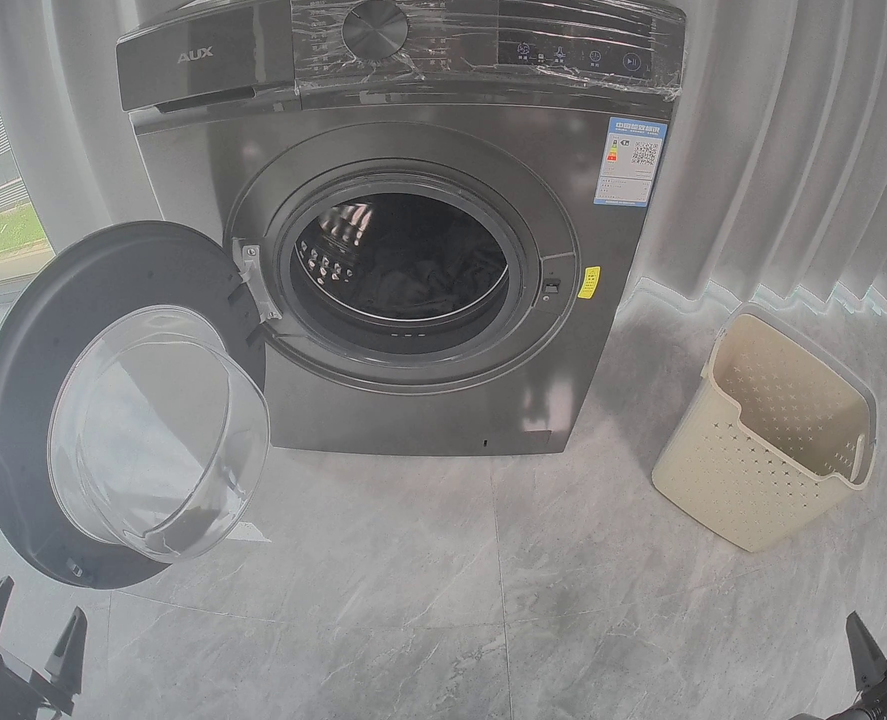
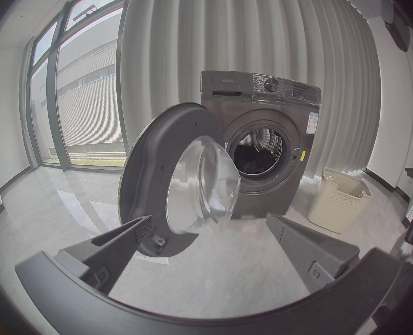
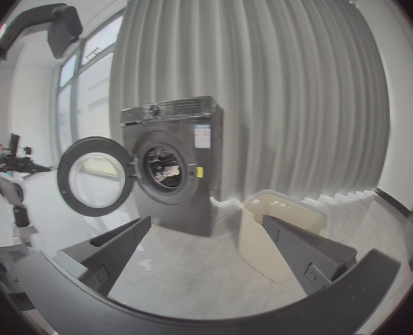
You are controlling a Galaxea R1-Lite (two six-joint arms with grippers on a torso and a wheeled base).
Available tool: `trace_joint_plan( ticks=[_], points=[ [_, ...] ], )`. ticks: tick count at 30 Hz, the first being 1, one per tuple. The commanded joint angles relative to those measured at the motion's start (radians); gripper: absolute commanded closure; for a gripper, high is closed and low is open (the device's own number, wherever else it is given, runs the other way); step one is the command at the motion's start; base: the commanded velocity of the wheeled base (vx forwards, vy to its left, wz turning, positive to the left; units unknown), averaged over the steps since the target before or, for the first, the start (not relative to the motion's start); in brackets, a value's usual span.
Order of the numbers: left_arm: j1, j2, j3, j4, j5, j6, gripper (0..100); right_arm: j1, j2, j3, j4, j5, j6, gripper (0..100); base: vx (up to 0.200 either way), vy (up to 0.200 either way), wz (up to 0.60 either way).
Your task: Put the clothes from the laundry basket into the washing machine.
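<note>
Left wrist view: left gripper (image 2: 209,222) has its two dark grey wedge fingers (image 2: 118,247) spread wide apart with nothing held between them; it hangs low over the floor, well out in front of the washing machine on the door side. Head view puts the same left gripper (image 1: 39,602) just in front of the swung-out door's lower rim, apart from it. Right gripper (image 3: 205,222) likewise has its fingers (image 3: 309,252) parted wide and grips nothing; in the head view the right gripper (image 1: 884,592) sits well in front of the machine on the side away from the door. Dark grey front-loading washing machine (image 1: 414,422) stands square to the robot, its control panel wrapped in clear film. Its round dark-rimmed door (image 1: 34,372) with the clear glass bowl (image 1: 154,432) is swung fully out on the hinge side. Dark crumpled clothes (image 1: 424,262) lie inside the steel drum, behind the porthole ring. Cream perforated plastic laundry basket (image 1: 764,452) stands upright on the floor just beside the machine's latch-side corner, not touching it, its perforated inner walls in view. Grey marbled floor tiles (image 1: 414,592) run under the machine; a pale pleated curtain (image 1: 794,132) hangs behind it.
</note>
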Motion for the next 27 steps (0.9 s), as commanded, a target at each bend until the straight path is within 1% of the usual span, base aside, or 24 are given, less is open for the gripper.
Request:
trace_joint_plan(
  ticks=[1,2,3,4,5,6,7,8,9,12,14,15,16,17,18,19,20,21,22,27],
  points=[
    [0.063,-0.140,0.018,0.078,-0.040,-0.004,0,-0.007,-0.036,0.018,0.051,-0.194,-0.001,0,0.000,0.000,0.00],
    [0.071,-0.140,0.018,0.075,-0.005,-0.001,0,-0.007,-0.036,0.018,0.069,-0.247,0.025,0,0.000,0.000,0.00],
    [0.082,-0.140,0.018,0.075,0.009,0.010,0,-0.007,-0.036,0.018,0.071,-0.236,0.035,0,0.000,0.000,0.00],
    [0.094,-0.140,0.018,0.075,0.012,0.016,0,-0.009,-0.036,0.018,0.088,-0.224,0.038,0,0.000,0.000,0.00],
    [0.100,-0.140,0.018,0.075,0.013,0.018,0,-0.010,-0.034,0.018,0.089,-0.224,0.038,0,0.000,0.000,0.00],
    [0.149,-0.162,0.018,0.075,0.003,0.033,0,-0.009,-0.034,0.018,0.091,-0.216,0.039,0,0.000,0.000,0.00],
    [0.171,-0.183,0.018,0.078,-0.007,0.042,0,-0.007,-0.036,0.018,0.092,-0.216,0.041,0,0.000,0.000,0.00],
    [0.191,-0.223,0.018,0.076,-0.027,0.061,0,-0.007,-0.036,0.018,0.092,-0.213,0.035,0,0.000,0.000,0.00],
    [0.188,-0.221,0.016,0.078,-0.034,0.058,0,-0.007,-0.034,0.018,0.091,-0.213,0.038,0,0.000,0.000,0.00],
    [0.181,-0.209,0.016,0.078,-0.037,0.041,0,-0.009,-0.034,0.018,0.091,-0.213,0.038,0,0.000,0.000,0.00],
    [0.181,-0.209,0.016,0.078,-0.037,0.041,0,-0.009,-0.034,0.018,0.091,-0.213,0.038,0,0.000,0.000,0.00],
    [0.175,-0.226,0.016,0.080,-0.050,0.008,0,-0.007,-0.034,0.018,0.091,-0.213,0.041,0,0.000,0.000,0.00],
    [0.175,-0.226,0.016,0.080,-0.050,0.008,0,-0.007,-0.034,0.018,0.091,-0.213,0.041,0,0.000,0.000,0.00],
    [0.175,-0.231,0.016,0.080,-0.060,-0.012,0,-0.007,-0.034,0.018,0.091,-0.213,0.042,0,-0.200,0.000,0.00],
    [0.175,-0.231,0.016,0.080,-0.062,-0.012,0,-0.007,-0.034,0.018,0.091,-0.213,0.042,0,-0.200,0.000,0.00],
    [0.175,-0.231,0.016,0.078,-0.077,-0.012,0,-0.007,-0.034,0.018,0.091,-0.213,0.039,0,-0.200,0.000,0.00],
    [0.175,-0.231,0.016,0.078,-0.080,-0.007,0,-0.007,-0.034,0.018,0.091,-0.213,0.039,0,-0.200,0.000,0.00],
    [0.175,-0.231,0.016,0.078,-0.082,-0.013,0,-0.007,-0.034,0.018,0.091,-0.213,0.039,0,-0.200,0.000,0.00],
    [0.175,-0.231,0.018,0.075,-0.080,-0.027,0,-0.007,-0.034,0.018,0.091,-0.213,0.041,0,-0.200,0.000,0.00],
    [0.175,-0.231,0.018,0.073,-0.077,-0.024,0,-0.007,-0.036,0.018,0.091,-0.213,0.042,0,0.000,0.000,0.00]
  ],
)
